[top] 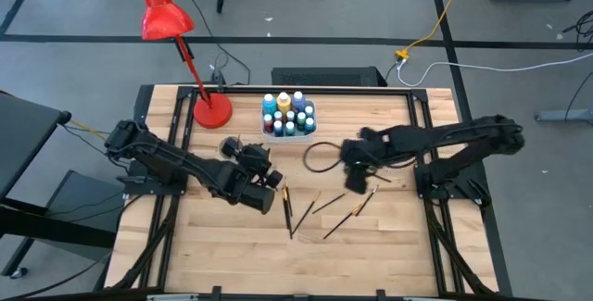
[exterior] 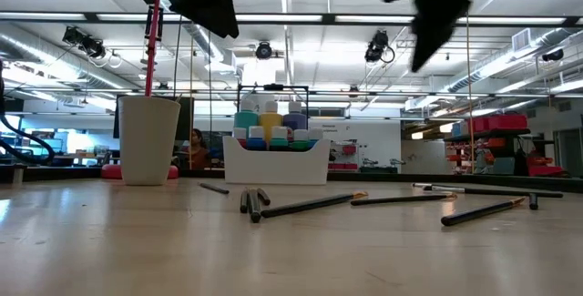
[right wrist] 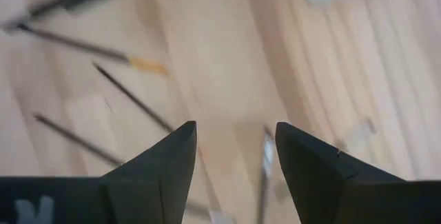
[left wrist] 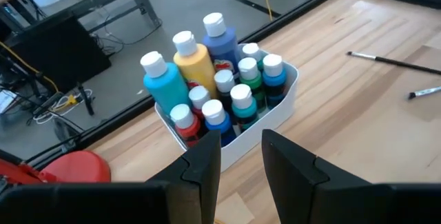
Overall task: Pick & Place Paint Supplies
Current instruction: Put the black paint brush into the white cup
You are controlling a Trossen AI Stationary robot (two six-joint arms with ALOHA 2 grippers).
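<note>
Progress so far: you are looking at a task that appears partly done. The paint bottles (top: 288, 114) are sitting packed together in a white caddy (left wrist: 279, 107) at the far middle of the table (top: 389, 236), just right of the red lamp's base (top: 212, 113).
Still to do: the paintbrushes (top: 320, 210) are lying scattered on the bare wood, near the middle and well apart from the caddy. A white cup (exterior: 148, 138) is showing in the low view beside the lamp's base; whether the brushes are meant for it, you cannot tell.
Left gripper: the left gripper (left wrist: 241, 165) is hovering above the table left of centre, facing the caddy, its two fingers apart by a narrow gap and holding nothing.
Right gripper: the right gripper (right wrist: 234, 162) is hanging over the brushes right of centre, fingers half open and empty.
Bottles: small rounded plastic bottles with white ribbed caps, in light blue, yellow, deep blue, green and red, the taller ones standing at the caddy's far side.
Caddy: smooth white plastic with rounded corners and low walls.
Brushes: thin straight sticks with dark handles, some showing pale wooden or brassy ends, lying at crossing angles.
Table: pale wooden planks with a visible grain, framed by dark rails.
Other: a loop of black cable (top: 320, 156) is hanging above the wood from the right arm.
</note>
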